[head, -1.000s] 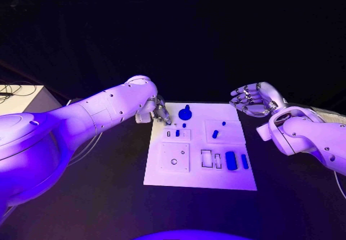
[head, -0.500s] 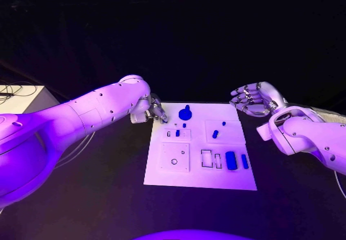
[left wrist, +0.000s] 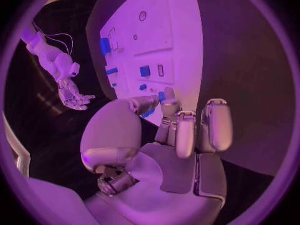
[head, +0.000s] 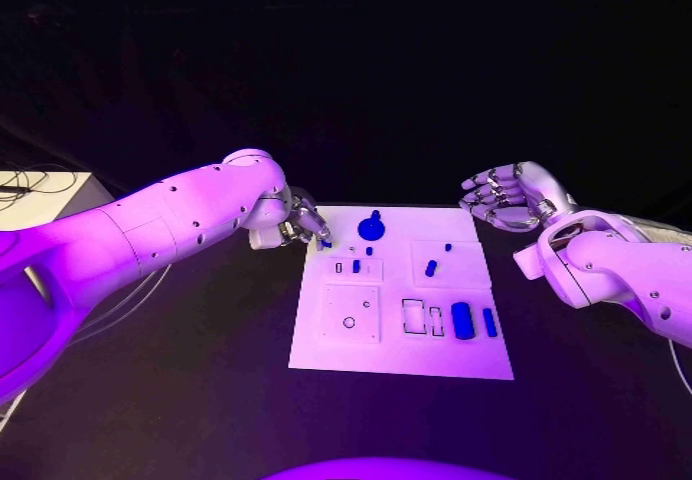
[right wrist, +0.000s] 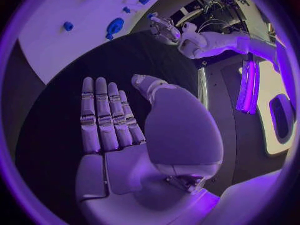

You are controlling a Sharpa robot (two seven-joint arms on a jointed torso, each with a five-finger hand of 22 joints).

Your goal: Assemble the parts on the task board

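Observation:
The white task board (head: 389, 345) lies mid-table with several blue parts on it. A large round one (head: 372, 228) stands at its far edge, and two blue blocks (head: 462, 320) lie near its right side. My left hand (head: 300, 222) hovers over the board's far left corner. A small blue part (left wrist: 161, 96) sits pinched between its thumb and a fingertip (left wrist: 169, 97); the other fingers (left wrist: 212, 125) are half curled. My right hand (head: 505, 197) is off the far right corner. It holds nothing, and its fingers (right wrist: 106, 115) are stretched out flat.
A pale box (head: 43, 195) with cables stands at the far left of the black table. Bare table lies on both sides of the board and in front of it.
My left hand has risen a little and shifted slightly left, still at the board's far left corner. The right hand has not moved.

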